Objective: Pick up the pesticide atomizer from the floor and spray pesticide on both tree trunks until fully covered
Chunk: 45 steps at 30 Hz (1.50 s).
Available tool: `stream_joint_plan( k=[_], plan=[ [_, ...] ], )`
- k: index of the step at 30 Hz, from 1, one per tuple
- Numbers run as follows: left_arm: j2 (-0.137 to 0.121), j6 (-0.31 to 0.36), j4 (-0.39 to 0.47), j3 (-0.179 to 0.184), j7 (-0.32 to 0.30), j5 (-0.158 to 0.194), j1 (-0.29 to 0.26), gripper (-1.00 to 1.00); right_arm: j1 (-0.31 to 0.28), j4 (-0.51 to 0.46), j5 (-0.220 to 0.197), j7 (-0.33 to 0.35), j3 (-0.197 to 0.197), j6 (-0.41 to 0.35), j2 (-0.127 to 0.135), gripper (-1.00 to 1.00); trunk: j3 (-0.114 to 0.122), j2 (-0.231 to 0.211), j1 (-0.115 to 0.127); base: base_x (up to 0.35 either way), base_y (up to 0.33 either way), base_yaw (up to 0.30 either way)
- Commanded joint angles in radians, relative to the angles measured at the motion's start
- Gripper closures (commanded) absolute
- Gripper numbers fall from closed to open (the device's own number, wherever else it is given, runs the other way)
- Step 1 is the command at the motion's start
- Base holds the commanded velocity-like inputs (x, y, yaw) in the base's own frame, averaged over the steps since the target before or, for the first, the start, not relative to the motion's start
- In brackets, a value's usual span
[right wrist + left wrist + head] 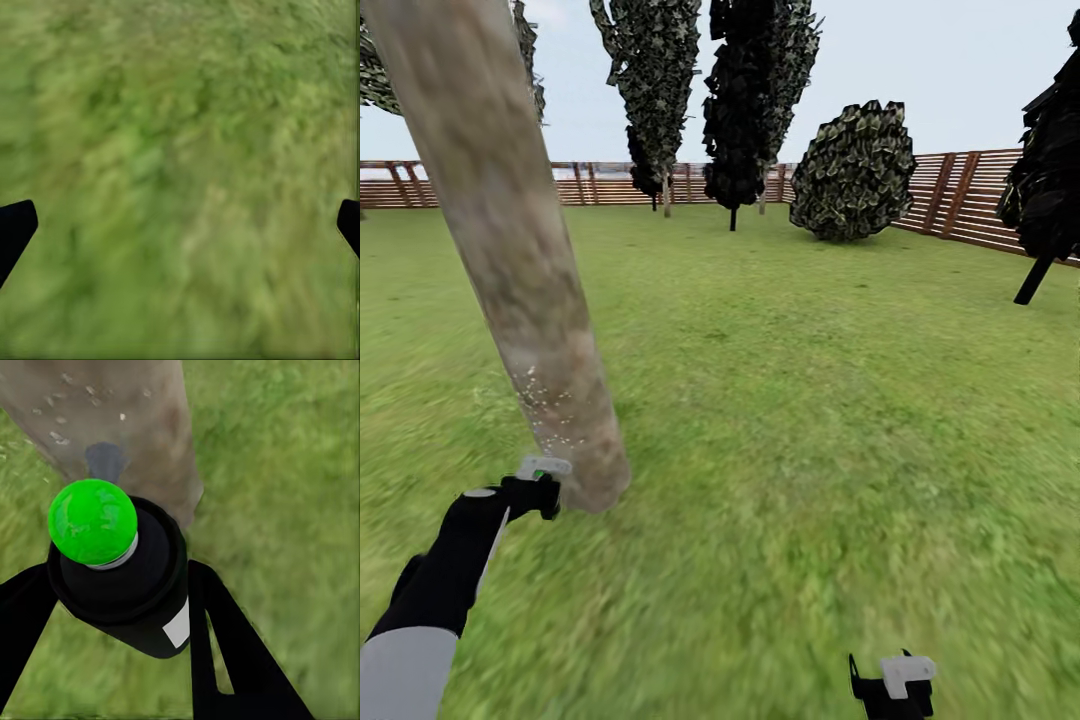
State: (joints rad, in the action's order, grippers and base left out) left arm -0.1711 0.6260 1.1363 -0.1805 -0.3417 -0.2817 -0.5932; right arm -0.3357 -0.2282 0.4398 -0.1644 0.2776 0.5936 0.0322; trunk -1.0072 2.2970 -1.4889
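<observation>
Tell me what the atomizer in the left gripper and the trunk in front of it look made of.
Pesticide atomizer: likely plastic, a smooth black body with a glossy green cap that catches highlights. Tree trunk: looks like smooth matte bark, mottled grey-brown and beige, dotted with white pesticide specks low down. These are renders, so both are guesses.

Left arm: extended forward, left gripper (pixel 538 487) clamped on the pesticide atomizer (pixel 124 566). Right gripper (pixel 892 690): held low, fingers (pixel 15 229) spread wide, nothing between them.

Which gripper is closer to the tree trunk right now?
Left. The left gripper holds the atomizer right beside the tree trunk; the right gripper hangs open over grass, well away.
</observation>
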Motion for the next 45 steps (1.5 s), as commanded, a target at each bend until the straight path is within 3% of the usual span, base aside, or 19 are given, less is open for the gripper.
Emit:
stream_joint_plan(
  k=[1, 3, 4, 7, 10, 15, 27, 45],
  plan=[
    [0.006, -0.005, -0.017, 0.0, 0.045, 0.004, 0.002, 1.0, 0.0, 0.001, 0.0, 0.0, 0.0, 0.0, 0.0, -1.0, 0.0, 0.0, 0.0, -0.002, -0.274, 0.0],
    [0.013, -0.013, -0.046, -0.001, 0.092, 0.008, 0.004, 1.0, 0.0, 0.001, 0.0, 0.0, 0.0, 0.0, -0.001, -1.0, 0.0, 0.0, 0.0, -0.001, -0.274, 0.0],
    [0.025, -0.052, -0.085, -0.004, 0.113, 0.018, 0.004, 1.0, 0.0, 0.001, 0.0, 0.0, 0.0, 0.0, -0.001, -1.0, 0.0, 0.0, 0.0, 0.0, -0.274, 0.0],
    [0.032, -0.152, -0.17, -0.086, 0.163, 0.046, 0.004, 1.0, 0.0, 0.001, 0.0, 0.0, -0.001, 0.0, -0.001, -1.0, 0.0, 0.0, 0.0, 0.08, -0.264, 0.0],
    [0.034, -0.226, -0.267, -0.117, 0.184, 0.042, 0.004, 1.0, 0.0, 0.001, 0.0, 0.0, -0.001, 0.0, -0.002, -1.0, 0.0, 0.0, 0.0, 0.227, -0.194, 0.0],
    [0.033, -0.26, -0.297, -0.143, 0.201, 0.048, 0.004, 1.0, 0.001, 0.0, 0.0, 0.0, -0.001, 0.0, -0.002, -1.0, -0.001, 0.0, 0.0, 0.287, -0.136, 0.028],
    [0.038, -0.262, -0.299, -0.146, 0.21, 0.053, 0.004, 1.0, 0.0, 0.001, 0.0, 0.0, -0.001, 0.0, -0.002, -1.0, -0.007, 0.0, 0.0, 0.121, -0.191, 0.184],
    [0.045, -0.262, -0.297, -0.147, 0.21, 0.052, 0.004, 1.0, 0.0, 0.001, 0.002, 0.0, -0.001, 0.0, -0.001, -1.0, -0.007, 0.0, 0.0, 0.0, -0.272, 0.007]
  ],
)
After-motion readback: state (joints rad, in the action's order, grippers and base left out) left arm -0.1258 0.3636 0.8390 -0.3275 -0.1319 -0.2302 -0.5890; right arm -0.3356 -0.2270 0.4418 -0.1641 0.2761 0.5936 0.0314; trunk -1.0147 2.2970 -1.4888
